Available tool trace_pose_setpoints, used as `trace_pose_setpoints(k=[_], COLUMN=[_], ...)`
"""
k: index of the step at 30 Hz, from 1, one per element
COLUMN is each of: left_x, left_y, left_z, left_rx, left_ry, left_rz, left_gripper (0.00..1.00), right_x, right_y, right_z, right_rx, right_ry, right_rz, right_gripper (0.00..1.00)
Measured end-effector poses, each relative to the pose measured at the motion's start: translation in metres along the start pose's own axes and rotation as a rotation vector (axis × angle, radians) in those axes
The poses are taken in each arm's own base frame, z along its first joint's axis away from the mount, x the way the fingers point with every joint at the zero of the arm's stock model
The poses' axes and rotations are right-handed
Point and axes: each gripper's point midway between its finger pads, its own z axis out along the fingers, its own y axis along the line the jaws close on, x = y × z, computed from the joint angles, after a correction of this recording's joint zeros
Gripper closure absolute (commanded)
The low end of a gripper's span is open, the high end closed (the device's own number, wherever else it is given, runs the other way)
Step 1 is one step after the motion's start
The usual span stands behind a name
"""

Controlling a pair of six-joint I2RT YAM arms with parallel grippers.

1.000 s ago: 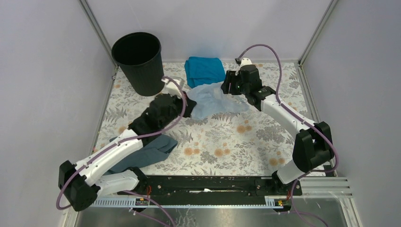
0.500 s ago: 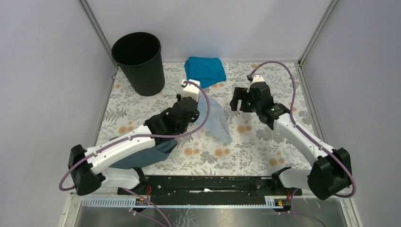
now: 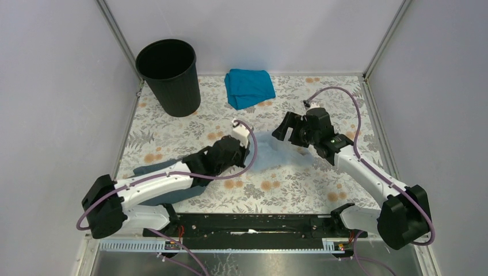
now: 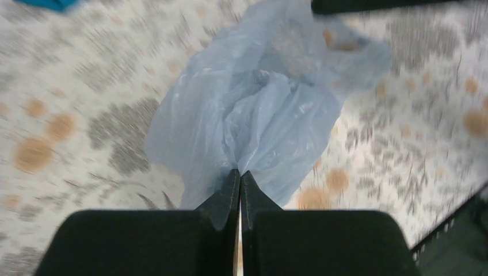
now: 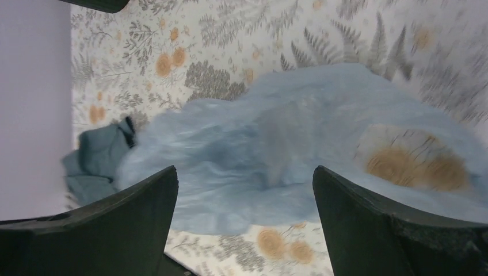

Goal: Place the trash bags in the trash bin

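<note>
- Left gripper (image 4: 239,172): jaws pinched tight on a fold of the bag (image 4: 259,109).
- Right gripper (image 5: 244,172): jaws wide apart, empty, over the bag.
- Bag: on the table (image 3: 322,190), well apart from the bin (image 3: 178,98), to its near right.

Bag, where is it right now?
In the top view the bag sits mid-table, pinched by the shut left gripper, next to the open right gripper.

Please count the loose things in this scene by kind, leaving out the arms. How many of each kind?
trash bag: 1
trash bin: 1
cloths: 2, the teal cloth and the dark grey cloth
Total: 4
</note>
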Motion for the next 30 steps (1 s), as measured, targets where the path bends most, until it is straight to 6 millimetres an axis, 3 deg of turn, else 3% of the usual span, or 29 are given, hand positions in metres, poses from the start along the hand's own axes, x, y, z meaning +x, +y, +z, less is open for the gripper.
trace_pose_setpoints(k=[4,6,10,12,18,20,21,22,23,25,28,29,30], left_x=[0.061,0.073,0.068,0.062,0.063,0.067,0.068,0.068,0.068,0.069,0.066,0.062,0.055], left_y=[-0.009,-0.013,-0.028,-0.034,-0.046,-0.051,-0.055,-0.058,-0.061,-0.065,-0.066,-0.065,-0.064], left_z=[0.007,0.008,0.009,0.009,0.007,0.005,0.003,0.002,0.0,-0.002,-0.009,-0.013,-0.02], left_rx=[0.084,0.11,0.18,0.208,0.275,0.308,0.329,0.348,0.367,0.389,0.398,0.4,0.402], left_ry=[0.136,0.168,0.145,0.128,0.123,0.135,0.142,0.145,0.147,0.157,0.156,0.147,0.128], left_rz=[-0.009,-0.02,-0.058,-0.073,-0.1,-0.107,-0.111,-0.112,-0.113,-0.117,-0.124,-0.121,-0.125], left_gripper=[1.0,1.0,1.0,1.0,1.0,1.0,1.0,1.0,0.98,0.7,0.3,0.25,0.13], right_x=[0.024,0.031,0.042,0.05,0.089,0.1,0.102,0.104,0.106,0.11,0.112,0.111,0.109], right_y=[-0.003,-0.002,0.01,0.013,0.027,0.029,0.028,0.027,0.027,0.026,0.038,0.047,0.056], right_z=[0.004,0.005,0.008,0.013,0.03,0.039,0.045,0.051,0.058,0.068,0.079,0.081,0.081], right_rx=[0.012,0.032,0.039,0.051,0.127,0.144,0.15,0.15,0.146,0.124,0.034,-0.023,-0.075], right_ry=[0.058,0.068,0.084,0.098,0.129,0.141,0.138,0.135,0.132,0.131,0.158,0.174,0.19], right_rz=[0.212,0.26,0.31,0.336,0.389,0.414,0.425,0.435,0.444,0.432,0.396,0.371,0.345], right_gripper=[0.07,0.07,0.07,0.01,0.0,0.12,0.29,0.54,0.71,0.84,0.88,0.89,0.91])
